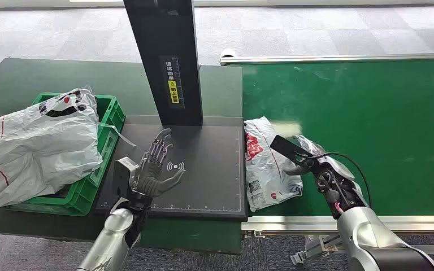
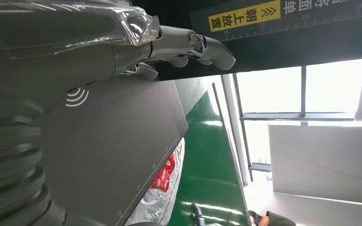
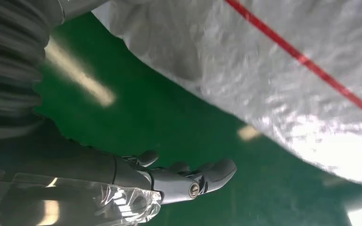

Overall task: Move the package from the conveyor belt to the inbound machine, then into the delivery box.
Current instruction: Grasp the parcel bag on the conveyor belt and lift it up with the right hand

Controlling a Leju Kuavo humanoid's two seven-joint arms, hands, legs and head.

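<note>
A white plastic package [image 1: 268, 164] with red print lies on the green conveyor belt [image 1: 373, 124], against the edge of the inbound machine's black plate [image 1: 203, 186]. My right hand [image 1: 311, 161] hovers at the package's right side with fingers stretched out and nothing in them. The right wrist view shows those fingers [image 3: 193, 179] over the belt, a little apart from the package [image 3: 287, 70]. My left hand [image 1: 155, 169] is open, palm facing right, above the plate near its scan mark. In the left wrist view the fingers [image 2: 188, 47] are spread over the plate [image 2: 108, 155], with the package [image 2: 162, 188] beyond.
The machine's dark column [image 1: 166, 62] rises from the back of the plate. To the left stands the green delivery box [image 1: 110, 121], with a big white bag [image 1: 34, 147] lying across it and spilling over its left side. A metal rail [image 1: 373, 224] edges the belt's near side.
</note>
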